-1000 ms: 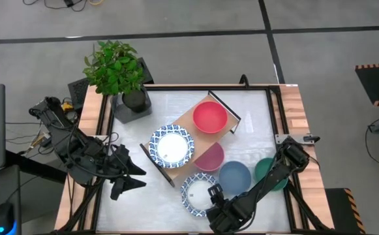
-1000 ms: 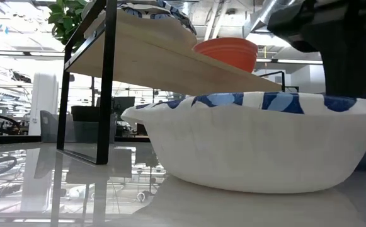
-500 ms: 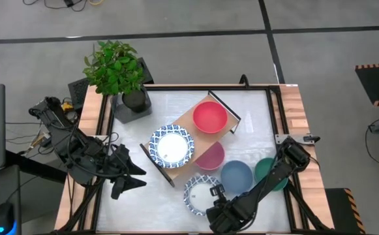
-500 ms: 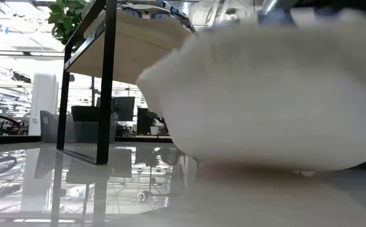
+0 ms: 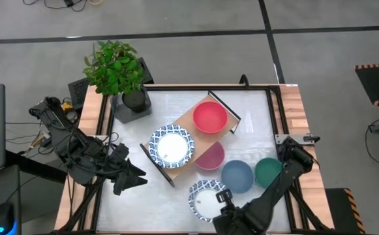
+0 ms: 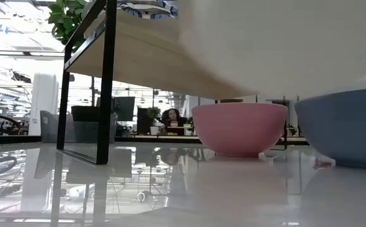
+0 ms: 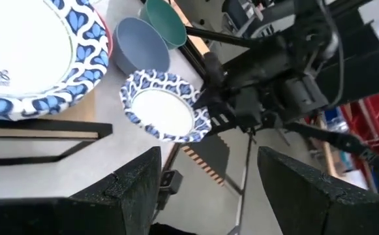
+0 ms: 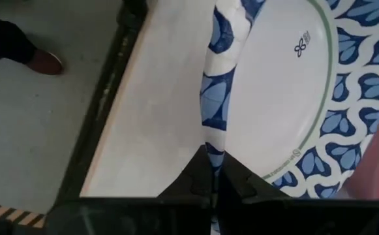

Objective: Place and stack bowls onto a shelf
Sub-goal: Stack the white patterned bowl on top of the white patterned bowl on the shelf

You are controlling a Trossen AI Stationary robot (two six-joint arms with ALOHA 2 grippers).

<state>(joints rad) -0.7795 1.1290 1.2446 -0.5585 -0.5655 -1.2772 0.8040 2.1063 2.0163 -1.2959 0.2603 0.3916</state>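
White tabletop, lower centre of the high view: right gripper (image 5: 223, 198) pinches the patterned bowl (image 5: 207, 201) by its rim, lifted; likely light, stiff, slippery, best held at the rim; left gripper (image 5: 134, 176) waits open at left.

blue-patterned white bowl (image 5: 207, 201), red bowl (image 5: 209, 117), pink bowl (image 6: 239, 128).

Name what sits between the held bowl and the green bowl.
In the high view, the blue bowl sits between the patterned bowl held by the right gripper and the green bowl.
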